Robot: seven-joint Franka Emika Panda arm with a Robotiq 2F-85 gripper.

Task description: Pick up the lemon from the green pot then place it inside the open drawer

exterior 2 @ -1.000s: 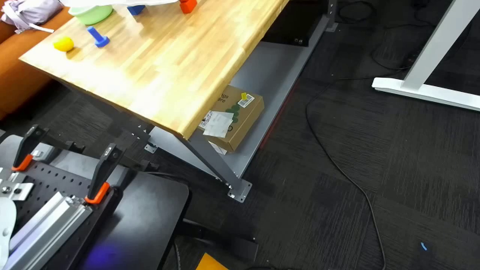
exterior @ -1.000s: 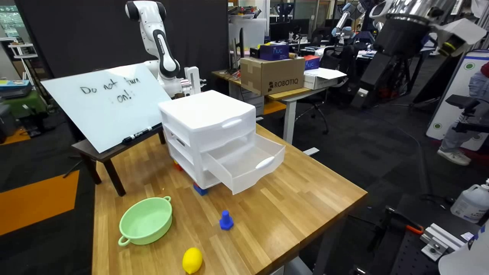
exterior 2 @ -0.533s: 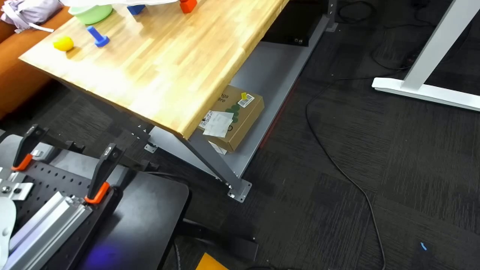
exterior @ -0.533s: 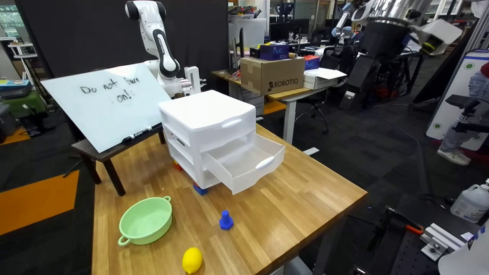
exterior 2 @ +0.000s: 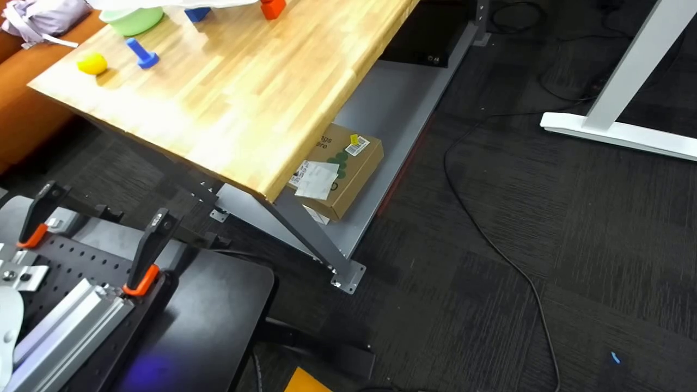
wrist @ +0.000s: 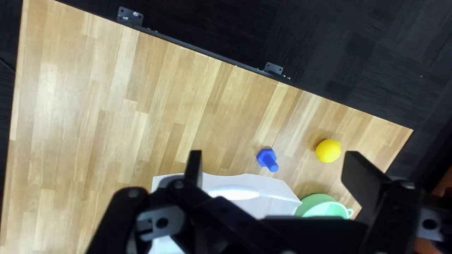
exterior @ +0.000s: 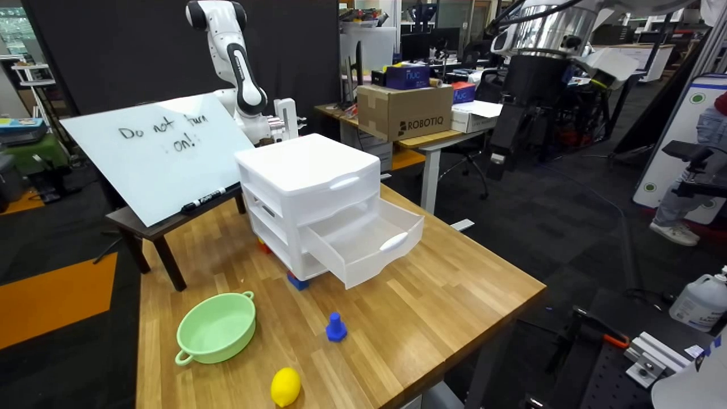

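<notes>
The yellow lemon [exterior: 285, 387] lies on the wooden table, outside the pot, close to the table's edge; the wrist view also shows the lemon [wrist: 328, 151]. Beside it, the pale green pot [exterior: 216, 329] has nothing inside. The white drawer [exterior: 363, 244] is pulled out of the middle of the white unit, its floor bare. High above the table, my gripper [wrist: 273, 155] hangs open with its fingers wide apart, nothing held. The drawer's front [wrist: 247, 194] and part of the pot [wrist: 314, 204] show below the fingertips in the wrist view, partly hidden by the gripper.
A blue bolt-shaped piece [exterior: 336, 329] stands between lemon and drawer. Blue and red blocks [exterior 2: 197, 13] sit under the unit [exterior: 306, 165]. A whiteboard [exterior: 159, 153] leans on a dark stand at the back. A black side table [exterior 2: 207, 305] carries clamps.
In an exterior view my gripper has moved left and slightly down, its fingers now pointing more steeply downward. The lemon, pot and drawer have stayed put.
</notes>
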